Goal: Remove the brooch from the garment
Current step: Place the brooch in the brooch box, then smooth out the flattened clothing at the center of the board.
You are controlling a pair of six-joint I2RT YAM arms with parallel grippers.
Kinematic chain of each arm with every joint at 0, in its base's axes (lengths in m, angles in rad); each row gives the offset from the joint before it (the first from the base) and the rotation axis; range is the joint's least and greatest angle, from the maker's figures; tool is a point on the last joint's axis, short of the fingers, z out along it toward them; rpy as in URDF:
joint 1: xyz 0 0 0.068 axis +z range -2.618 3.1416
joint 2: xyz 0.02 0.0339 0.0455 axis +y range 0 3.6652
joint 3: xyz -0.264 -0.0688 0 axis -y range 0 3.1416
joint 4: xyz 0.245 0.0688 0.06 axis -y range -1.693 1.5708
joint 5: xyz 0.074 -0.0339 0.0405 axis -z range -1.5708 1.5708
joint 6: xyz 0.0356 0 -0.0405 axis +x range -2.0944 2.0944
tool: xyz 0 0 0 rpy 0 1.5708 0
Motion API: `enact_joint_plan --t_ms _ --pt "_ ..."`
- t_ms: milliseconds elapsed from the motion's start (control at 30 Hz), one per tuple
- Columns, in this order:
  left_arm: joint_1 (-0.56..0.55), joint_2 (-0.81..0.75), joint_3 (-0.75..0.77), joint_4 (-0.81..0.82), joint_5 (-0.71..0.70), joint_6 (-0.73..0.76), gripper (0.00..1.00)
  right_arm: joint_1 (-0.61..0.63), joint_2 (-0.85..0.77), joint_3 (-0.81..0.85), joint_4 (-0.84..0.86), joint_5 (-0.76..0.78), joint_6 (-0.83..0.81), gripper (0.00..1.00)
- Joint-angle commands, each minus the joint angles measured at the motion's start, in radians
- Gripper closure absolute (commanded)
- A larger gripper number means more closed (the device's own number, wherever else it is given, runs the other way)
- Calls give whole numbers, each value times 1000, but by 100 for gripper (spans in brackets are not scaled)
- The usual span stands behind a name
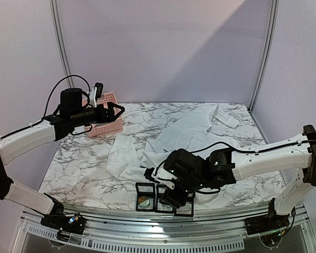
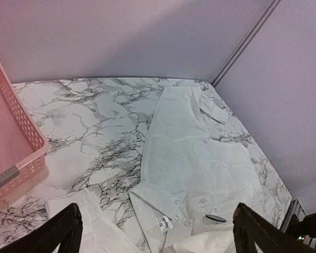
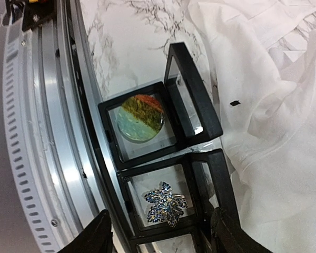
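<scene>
**No readable text**

Nothing legible in any view. Closest thing is a small white tag (image 2: 165,223) by the collar of the shirt (image 2: 200,158), seen in left wrist view. It has dark print, but too small & blurry to make out letters or nos. A grey strip (image 2: 3,179) on the near rim of the pink basket (image 2: 26,124) looks like a sticker, can't tell if anything's printed on it.
</scene>
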Motion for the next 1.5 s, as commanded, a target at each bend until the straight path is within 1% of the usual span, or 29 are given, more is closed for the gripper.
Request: enact_joint_plan --t_ms 0,200,333,433,533,667,733,867,933,1033,1100,1300,1467 --pt "12 32 -9 3 28 -14 0 -46 -112 -15 59 -84 16 33" --pt "-10 58 -7 6 40 -16 0 -186 -222 -37 97 -169 63 25" --pt "-55 88 0 -1 46 -6 0 -334 -242 -39 86 -204 124 18" --pt "-105 128 25 -20 62 4 1 -443 -215 -51 63 -176 165 17" --pt "-148 179 63 -89 74 17 1 -535 -162 -54 59 -131 191 17" --pt "-175 262 95 -111 137 -33 2 -664 -90 -34 99 -172 256 17" --pt "-178 302 98 -100 179 -83 3 -711 -55 -15 127 -215 295 19" --pt "-197 345 64 -44 209 -167 6 -728 26 38 160 -243 375 23" --pt "-208 346 36 17 198 -201 6 -728 57 35 212 -291 413 24" --pt "-219 342 -18 110 195 -272 6 -729 99 44 259 -354 465 29" --pt "-230 335 -51 160 177 -303 6 -728 136 52 270 -360 494 30" --pt "-263 319 -120 219 82 -332 6 -728 192 59 283 -317 590 34" --pt "-276 322 -158 297 79 -382 7 -728 235 66 320 -330 628 38"
